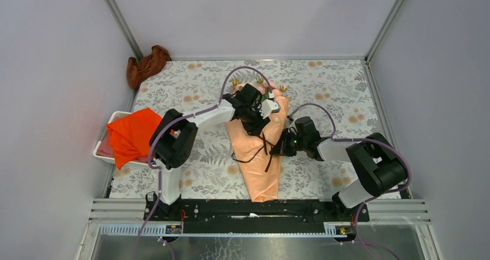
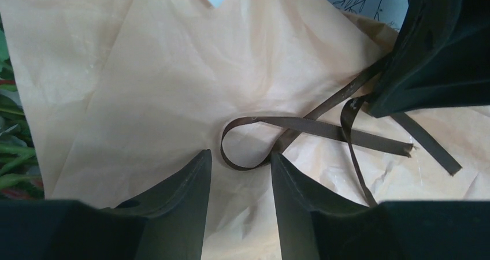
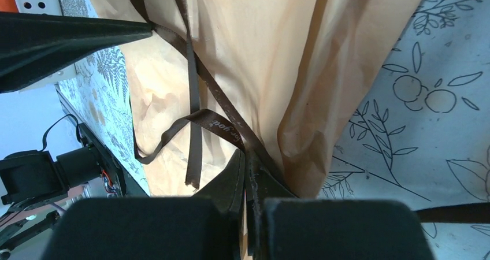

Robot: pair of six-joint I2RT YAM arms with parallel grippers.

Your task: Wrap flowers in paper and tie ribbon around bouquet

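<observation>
The flowers (image 1: 267,89) lie wrapped in the peach paper (image 1: 257,173), a cone at the middle of the table (image 1: 335,81), blooms at the far end, point near. The dark ribbon (image 2: 312,127) crosses loosely over the paper with one open loop, not drawn into a knot. My right pincer (image 3: 247,159) is clenched on a ribbon strand. My left pincer (image 2: 240,156) hangs released just above the loop. Tightening and tying remain, I judge.
</observation>
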